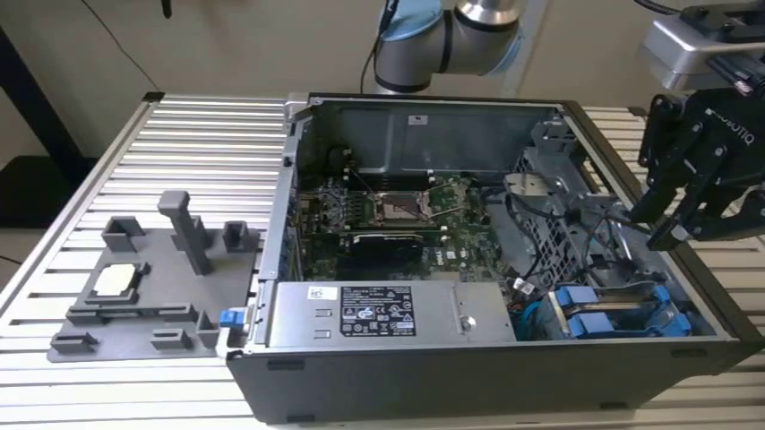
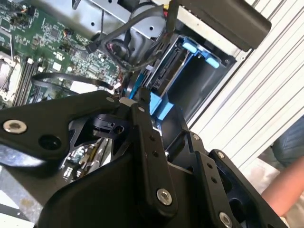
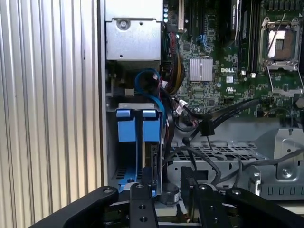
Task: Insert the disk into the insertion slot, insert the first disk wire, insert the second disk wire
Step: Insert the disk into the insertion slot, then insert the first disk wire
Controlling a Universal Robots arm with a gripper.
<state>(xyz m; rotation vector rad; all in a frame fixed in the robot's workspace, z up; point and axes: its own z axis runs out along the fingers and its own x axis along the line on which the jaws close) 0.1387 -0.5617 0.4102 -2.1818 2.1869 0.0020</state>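
Open computer case [image 1: 418,385] on the slatted table [image 1: 203,134]. The claw [image 1: 682,237] hangs over the drive bay at the exterior view's right edge; can't tell if it's gripping anything. The disk [image 1: 576,299] looks already slotted in, lower right, beside an empty blue-latched slot [image 1: 594,324]. The wires [image 3: 207,128] seem unplugged, so I'd guess both remain.

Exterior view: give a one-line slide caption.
Gripper hangs above the open computer case, near the blue-framed drive in its bay.

Power supply [image 1: 382,313] beside insertion slot [image 1: 615,309], inside case [image 1: 418,116]
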